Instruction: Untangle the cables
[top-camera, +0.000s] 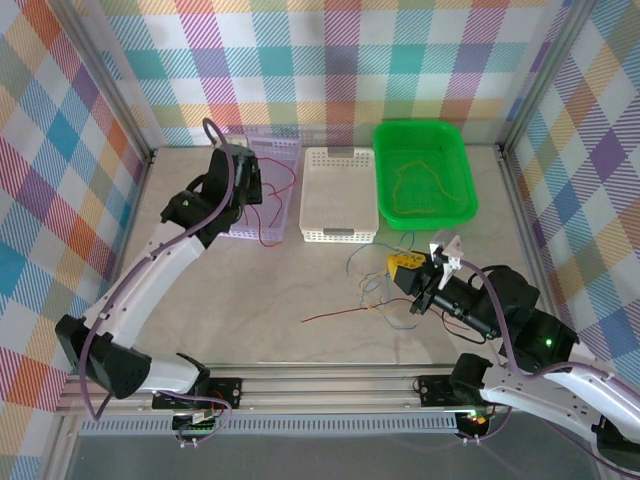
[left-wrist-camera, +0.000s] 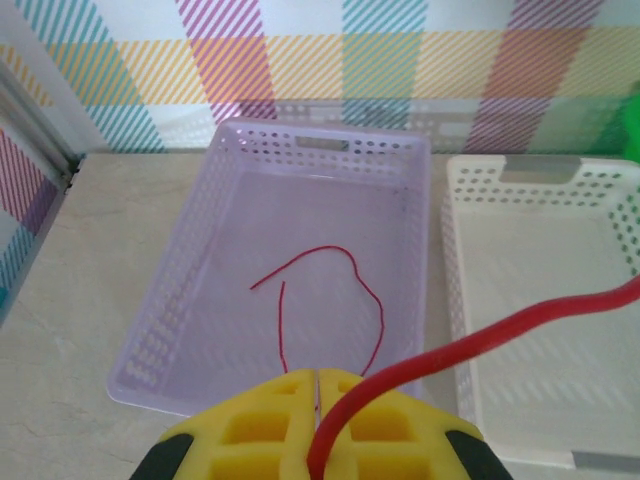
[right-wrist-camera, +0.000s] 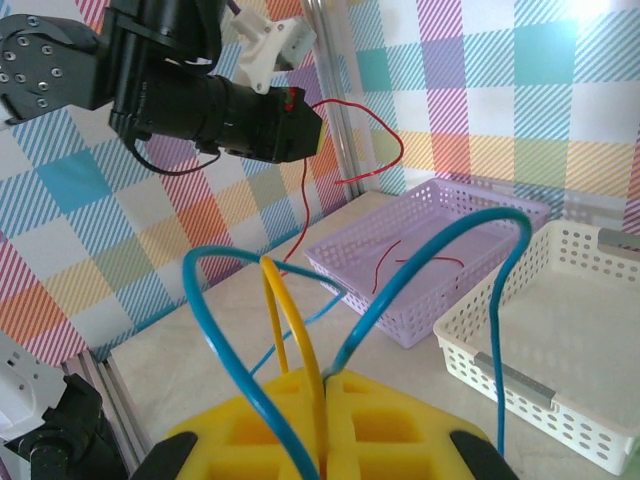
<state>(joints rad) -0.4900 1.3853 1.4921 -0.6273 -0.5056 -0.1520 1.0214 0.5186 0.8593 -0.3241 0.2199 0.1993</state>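
at the purple basket (top-camera: 280, 150), upper left: left claw (left-wrist-camera: 318, 395) shut on a red wire (left-wrist-camera: 480, 340) hanging into it
green basket (top-camera: 420, 130): orange wire (top-camera: 396, 188) inside, done
right claw (right-wrist-camera: 325, 395): shut on a blue wire (right-wrist-camera: 500, 212) and a yellow wire (right-wrist-camera: 268, 268)
left to do: knot of wires (top-camera: 375, 292) on the table (top-camera: 300, 280), lower middle

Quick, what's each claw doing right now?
Left gripper: closed, pinching a red cable.
Right gripper: closed, pinching a blue cable and a yellow cable.
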